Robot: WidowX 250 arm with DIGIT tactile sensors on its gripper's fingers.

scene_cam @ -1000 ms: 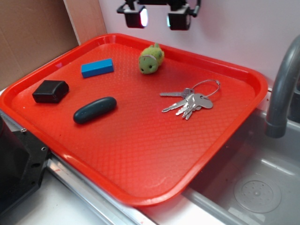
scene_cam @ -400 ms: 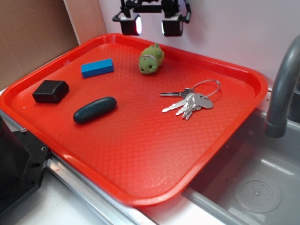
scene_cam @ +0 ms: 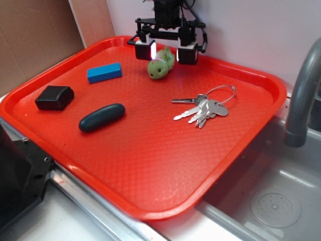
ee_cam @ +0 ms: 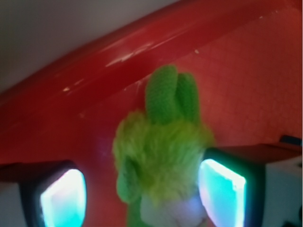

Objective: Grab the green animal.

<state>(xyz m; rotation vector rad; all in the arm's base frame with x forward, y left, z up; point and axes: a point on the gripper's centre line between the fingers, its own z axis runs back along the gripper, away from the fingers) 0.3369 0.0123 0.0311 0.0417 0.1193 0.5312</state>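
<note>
While the gripper (scene_cam: 165, 52) hangs spread and empty astride the green animal (ee_cam: 161, 161), the fuzzy plush looks light and squashy, best pinched across its rounded body.

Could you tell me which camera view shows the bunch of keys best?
The exterior view: the keys lie in full sight on the red tray, ring toward the sink side. The wrist view shows none of them, only the green animal between the gripper fingers.

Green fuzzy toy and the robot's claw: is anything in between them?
Nothing. In the wrist view the green animal sits right between the open gripper fingers, only bare red tray around it; the exterior view agrees.
</note>
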